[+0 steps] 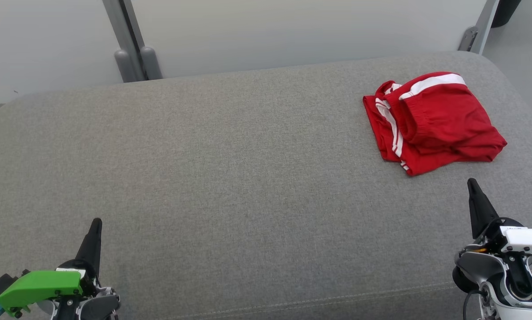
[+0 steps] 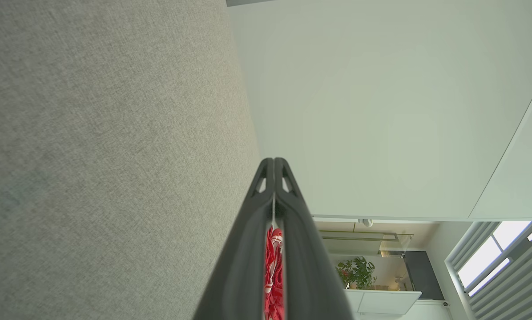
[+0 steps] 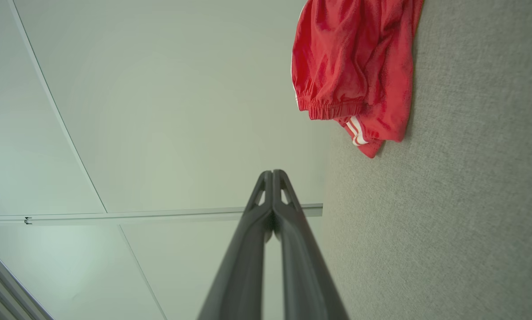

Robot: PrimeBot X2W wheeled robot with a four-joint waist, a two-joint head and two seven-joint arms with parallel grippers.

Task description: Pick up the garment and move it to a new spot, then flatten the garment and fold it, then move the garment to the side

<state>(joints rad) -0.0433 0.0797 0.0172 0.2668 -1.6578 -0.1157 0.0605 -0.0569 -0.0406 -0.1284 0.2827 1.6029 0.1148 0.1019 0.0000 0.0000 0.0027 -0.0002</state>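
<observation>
Seems close to the end of the task. Shows the red sports shorts with white side stripes (image 1: 433, 122) folded into a compact, slightly rumpled bundle, lying toward the far right corner of the grey woven-fabric cushioned surface (image 1: 230, 169). Suggests pick-up, flattening, folding and the shift aside all done; leaves at most a tidying of the loose hem.

Places the left gripper (image 1: 96, 223) low at the surface's near left edge and the right gripper (image 1: 472, 183) at its near right edge, near the shorts yet apart from them. Points both toward the far edge. Finds both sets of jaws pressed tip to tip, holding nothing.
</observation>
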